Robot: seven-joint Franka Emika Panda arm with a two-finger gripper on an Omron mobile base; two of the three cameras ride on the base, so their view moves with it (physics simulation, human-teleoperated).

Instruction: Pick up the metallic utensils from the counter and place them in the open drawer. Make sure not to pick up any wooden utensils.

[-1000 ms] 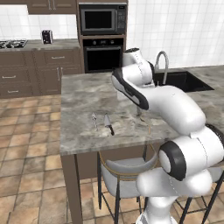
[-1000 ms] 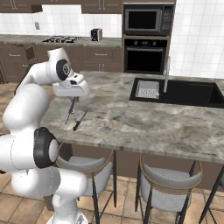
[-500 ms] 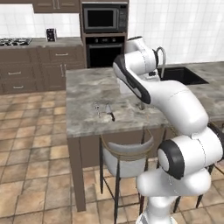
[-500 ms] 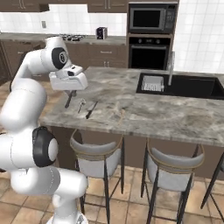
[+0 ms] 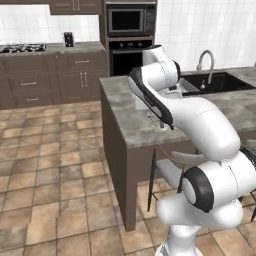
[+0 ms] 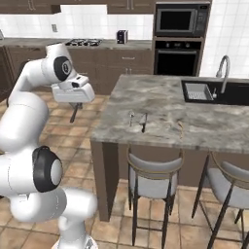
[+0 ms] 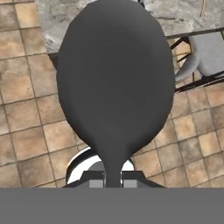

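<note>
A: The gripper (image 6: 74,104) hangs out past the counter (image 6: 160,97) edge, over the tiled floor (image 6: 97,146), at about nine o'clock from the utensils on the stone in the right base view.

B: And it's carrying something. The jaws are pinched on the thin stem of the dark grey spoon (image 7: 114,83); in the hand view the big oval bowl swells up from between the two tips.

A: From the right side, that spoon (image 6: 74,114) dangles below the hand, pointing down at six o'clock.

B: On the counter, the fork (image 6: 131,117) and the knife (image 6: 144,122) lie side by side near the front edge, knife at three o'clock of the fork, apart from each other.

A: Knife's dark handle points toward the stools (image 6: 154,175). And further along at three o'clock, a thin tan wooden spoon (image 6: 180,128) lies on the stone, well apart from the knife.

B: From the left base view the arm covers most of the slab; a bit of a utensil peeks out beside it, too small to name.

A: Sink (image 6: 219,92) and faucet (image 6: 223,70) sit at the far end, at about two o'clock from the knife.

B: The drawer I can't make out among the dark cabinets (image 5: 50,80) along the back wall, so I can't tell where it stands.
</note>
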